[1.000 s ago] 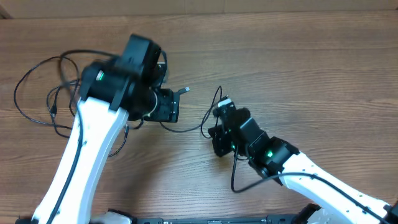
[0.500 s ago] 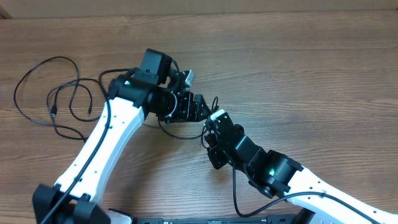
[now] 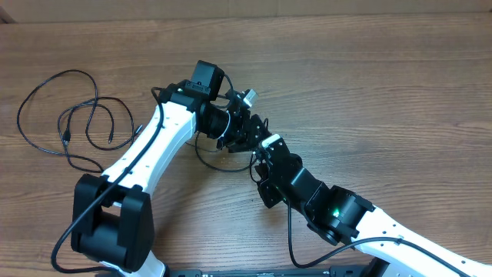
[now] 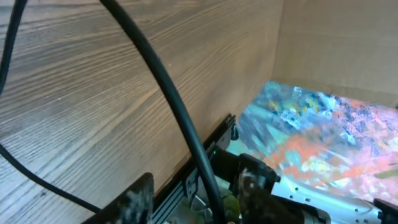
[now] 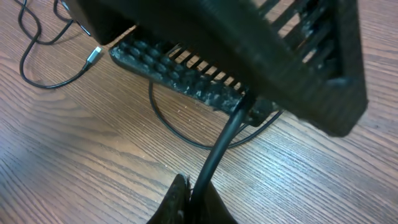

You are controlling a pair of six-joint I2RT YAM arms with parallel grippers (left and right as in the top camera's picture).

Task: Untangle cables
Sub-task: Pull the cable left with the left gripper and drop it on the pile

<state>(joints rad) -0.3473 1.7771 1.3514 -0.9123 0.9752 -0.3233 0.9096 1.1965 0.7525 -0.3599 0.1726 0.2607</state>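
Thin black cables (image 3: 69,115) lie in loose loops at the left of the table. One more cable loop (image 3: 211,161) lies under the two grippers. My right gripper (image 3: 264,154) is shut on a black cable (image 5: 217,152) that rises from its jaws (image 5: 199,202) to my left gripper. My left gripper (image 3: 247,129) hangs just above and left of the right one. Its fingers (image 4: 199,199) stand apart, and the cable (image 4: 180,118) runs between them. A silvery plug end (image 5: 93,56) lies on the wood.
The wooden table (image 3: 384,92) has a cardboard wall along its far edge. My left arm (image 3: 131,169) crosses the table from the front left, and my right arm (image 3: 361,223) comes in from the front right.
My left gripper has swung right, ending beside my right gripper. My right gripper shifted slightly left at first, then stayed put.
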